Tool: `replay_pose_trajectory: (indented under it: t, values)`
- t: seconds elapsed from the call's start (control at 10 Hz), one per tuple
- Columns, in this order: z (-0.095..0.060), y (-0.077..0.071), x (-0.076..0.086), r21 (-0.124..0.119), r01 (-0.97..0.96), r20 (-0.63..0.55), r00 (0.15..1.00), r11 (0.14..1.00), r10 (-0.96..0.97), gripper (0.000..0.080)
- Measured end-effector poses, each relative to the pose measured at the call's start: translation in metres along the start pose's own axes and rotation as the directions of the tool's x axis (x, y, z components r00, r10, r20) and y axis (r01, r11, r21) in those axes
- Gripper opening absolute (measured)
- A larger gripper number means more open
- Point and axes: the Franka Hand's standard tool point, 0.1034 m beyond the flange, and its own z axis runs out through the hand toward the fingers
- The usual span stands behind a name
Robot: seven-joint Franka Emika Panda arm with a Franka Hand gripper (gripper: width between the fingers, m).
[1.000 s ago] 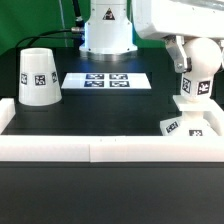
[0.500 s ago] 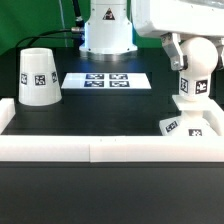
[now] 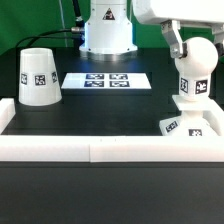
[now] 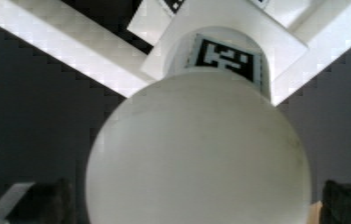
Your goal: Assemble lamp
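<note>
The bulb (image 3: pixel 194 78) stands upright on the flat base (image 3: pixel 188 126), close to the front corner of the surface (image 3: pixel 100 112) on the exterior view's right, with the base tucked in by the raised white rim (image 3: pixel 100 150). The claw (image 4: pixel 175 202) hangs over the bulb with its jaws apart. In the wrist view its dark fingers (image 4: pixel 8 200) show at either side of the round head, with a gap to the plastic and nothing gripped.

Whether the bulb is fully seated in the base cannot be read from either view, and that looks like the first risk. If it only rests in its socket, a light knock could tip it or lift it out.

The second risk is the claw's own travel. The jaws straddle the widest part of the bulb, so a sideways move begun before they are clear above it would likely catch the head with one finger. That could drag bulb and base together along the rim.

The shade (image 3: pixel 36 78) waits well apart, on the exterior view's left, beside the marker board (image 3: pixel 106 80). Its smooth tapering wall (wide for a narrow claw) could slip or tilt in a pinch. Carried crooked over the bulb, its lower edge may strike the head rather than pass around it.
</note>
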Motion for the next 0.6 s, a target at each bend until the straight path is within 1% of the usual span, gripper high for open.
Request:
replay_pose_trajectory:
  t: [0.3,0.4,0.5,0.6]
  values:
    - [0.0026,-0.0013,-0.0025,0.005,-0.001,0.009,1.0,1.0,0.001,0.0698]
    - [0.0031,-0.0023,-0.0032,0.021,-0.002,0.036,0.999,1.0,0.001,0.0698]
    - [0.0028,-0.0021,-0.0012,0.026,-0.01,0.045,0.999,1.0,0.009,0.0698]
    - [0.0037,-0.0101,-0.0025,0.068,-0.035,0.133,0.991,0.997,0.026,0.0698]
